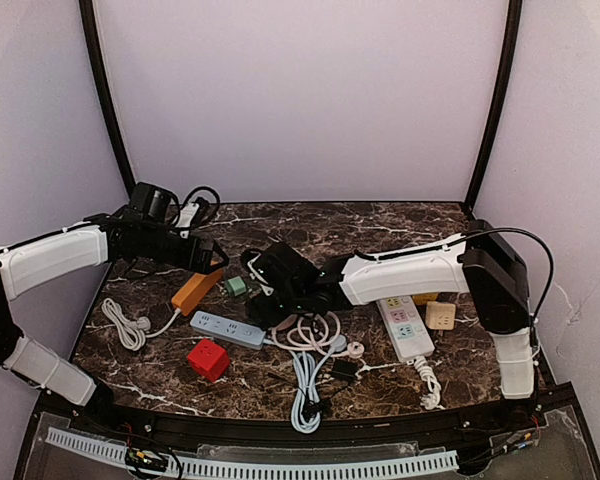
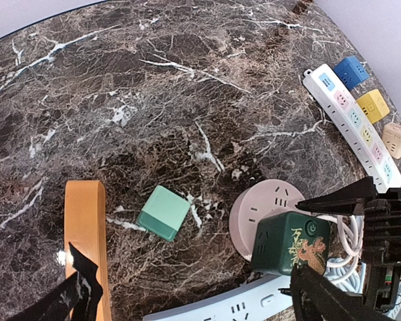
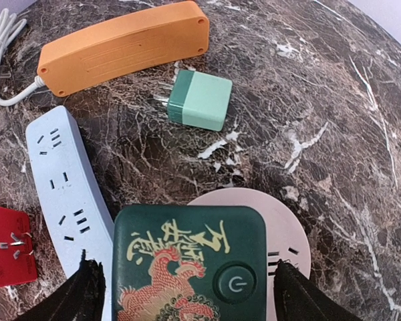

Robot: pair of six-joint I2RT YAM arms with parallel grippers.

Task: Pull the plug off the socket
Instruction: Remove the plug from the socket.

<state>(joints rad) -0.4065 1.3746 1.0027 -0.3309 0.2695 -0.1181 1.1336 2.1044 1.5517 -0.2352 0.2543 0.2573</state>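
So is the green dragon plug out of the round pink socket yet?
Not yet. Done: the right gripper is lined up, one finger each side of the green dragon plug. In hand: its jaws are open, not pinching yet. Left: squeeze, then pull the plug off the round pink socket it sits on. The left gripper hangs open by the orange power strip.

We see a dark brown marble table (image 1: 380,225) veined in white, closed in by pale lilac walls (image 1: 300,100) and two curved black poles (image 1: 102,100) under soft, even light.

Plug (image 3: 189,264) atop round socket (image 3: 289,229)
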